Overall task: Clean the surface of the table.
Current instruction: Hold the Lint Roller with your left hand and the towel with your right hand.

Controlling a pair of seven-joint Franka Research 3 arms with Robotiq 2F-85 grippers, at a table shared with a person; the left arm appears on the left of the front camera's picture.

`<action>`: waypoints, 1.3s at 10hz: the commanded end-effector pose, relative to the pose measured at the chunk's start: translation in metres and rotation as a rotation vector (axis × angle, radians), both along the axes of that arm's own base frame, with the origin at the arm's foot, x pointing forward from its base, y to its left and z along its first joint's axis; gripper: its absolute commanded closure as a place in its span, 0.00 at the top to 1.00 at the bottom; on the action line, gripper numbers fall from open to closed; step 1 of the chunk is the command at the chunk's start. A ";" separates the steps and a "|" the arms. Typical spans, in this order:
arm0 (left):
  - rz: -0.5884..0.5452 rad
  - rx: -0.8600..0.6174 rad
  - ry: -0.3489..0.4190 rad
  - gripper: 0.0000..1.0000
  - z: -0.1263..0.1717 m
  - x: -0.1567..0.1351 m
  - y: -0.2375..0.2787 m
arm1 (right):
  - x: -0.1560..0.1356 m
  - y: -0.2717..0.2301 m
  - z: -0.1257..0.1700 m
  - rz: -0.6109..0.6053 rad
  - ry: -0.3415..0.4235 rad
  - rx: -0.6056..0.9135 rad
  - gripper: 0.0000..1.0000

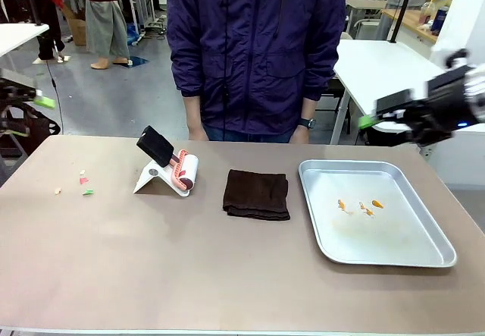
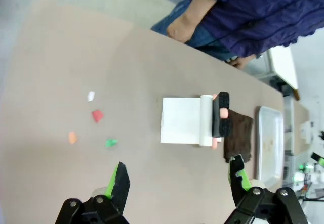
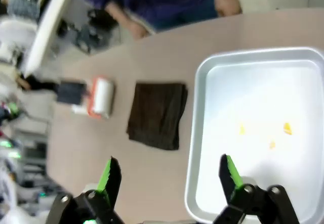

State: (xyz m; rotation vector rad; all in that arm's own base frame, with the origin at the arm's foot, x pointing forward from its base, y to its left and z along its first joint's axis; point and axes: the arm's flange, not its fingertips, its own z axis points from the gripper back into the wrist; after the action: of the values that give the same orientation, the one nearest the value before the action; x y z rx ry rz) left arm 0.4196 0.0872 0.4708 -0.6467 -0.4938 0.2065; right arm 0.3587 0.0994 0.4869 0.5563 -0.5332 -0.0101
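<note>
toward the left end of the bench, below and ahead of the left end effector (spread, empty, the nearer): coloured scraps; right end effector, likewise spread, faces the tray at the bench's right end.

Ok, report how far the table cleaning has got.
Done: little that shows; three orange bits lie in the tray. In hand: nothing; the left claw and right claw hang open and empty above the table. Left: the coloured scraps lie on the table's left part, the cloth lies folded, and the roller sits on its stand.
</note>
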 end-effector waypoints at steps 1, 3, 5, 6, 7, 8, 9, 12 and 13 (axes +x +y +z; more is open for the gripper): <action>0.019 0.072 0.019 1.00 -0.005 0.024 -0.022 | 0.036 0.048 -0.008 0.029 0.040 -0.157 1.00; -0.021 0.036 0.009 1.00 -0.012 0.035 -0.057 | 0.048 0.102 -0.026 0.060 0.091 -0.229 1.00; -0.100 0.008 -0.116 1.00 -0.012 0.038 -0.090 | 0.062 0.135 -0.044 0.036 0.248 -0.209 1.00; -0.125 0.000 -0.131 1.00 -0.013 0.040 -0.098 | 0.069 0.142 -0.049 0.036 0.347 -0.173 1.00; -0.121 -0.001 -0.163 1.00 -0.016 0.042 -0.105 | 0.076 0.146 -0.056 0.000 0.435 -0.159 1.00; -0.136 0.006 -0.176 1.00 -0.019 0.044 -0.114 | 0.082 0.150 -0.064 -0.016 0.516 -0.132 1.00; -0.202 0.006 -0.139 1.00 -0.023 0.049 -0.119 | 0.086 0.151 -0.074 -0.022 0.549 -0.128 1.00; -0.153 0.011 -0.133 1.00 -0.011 0.041 -0.118 | 0.077 0.144 -0.080 0.003 0.502 -0.168 1.00; -0.153 0.011 -0.133 1.00 -0.011 0.041 -0.118 | 0.077 0.144 -0.080 0.003 0.502 -0.168 1.00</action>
State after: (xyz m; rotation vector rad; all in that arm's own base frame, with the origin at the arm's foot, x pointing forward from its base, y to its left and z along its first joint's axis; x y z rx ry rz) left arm 0.4630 -0.0309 0.4553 -0.6875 -0.5518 0.0064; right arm 0.4406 0.2442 0.4057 0.3722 -0.0165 -0.1147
